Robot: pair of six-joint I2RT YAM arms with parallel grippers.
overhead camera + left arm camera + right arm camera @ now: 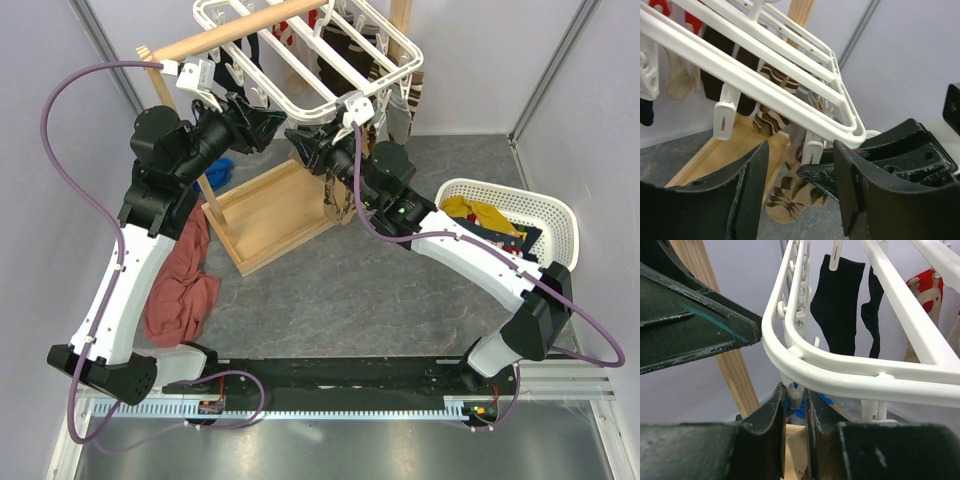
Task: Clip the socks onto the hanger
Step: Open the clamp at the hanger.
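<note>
The right claw [796, 391] is clenched on a white peg [795, 403] that hangs under the near corner of the hanger [850, 376]. My guess is that it pinches the peg either to press it open or to keep the swinging frame steady while a sock is fed in.

The left claw [801, 150] sits just under that same corner, facing the right one. Its fingers [747, 195] stand apart and released, and nothing is between them but air. It looks placed to help at this peg, but with no sock in either claw there is nothing to clip yet.

The mustard pair [480, 213] lies in the basket [556, 205], well to the right of the hanger. The pair is limp and bunched into a heap, so each sock would need pulling out and straightening. Any pattern on them is too small to make out. Something dark lies beside them; whether it is the navy pair I cannot tell.

On the far side of the hanger, dark socks [837, 300] hang flat and straight from their pegs; navy or black, I cannot say. A brown striped sock [790, 200] dangles below the hanger. The hanger itself hangs from a wooden pole [200, 41].
</note>
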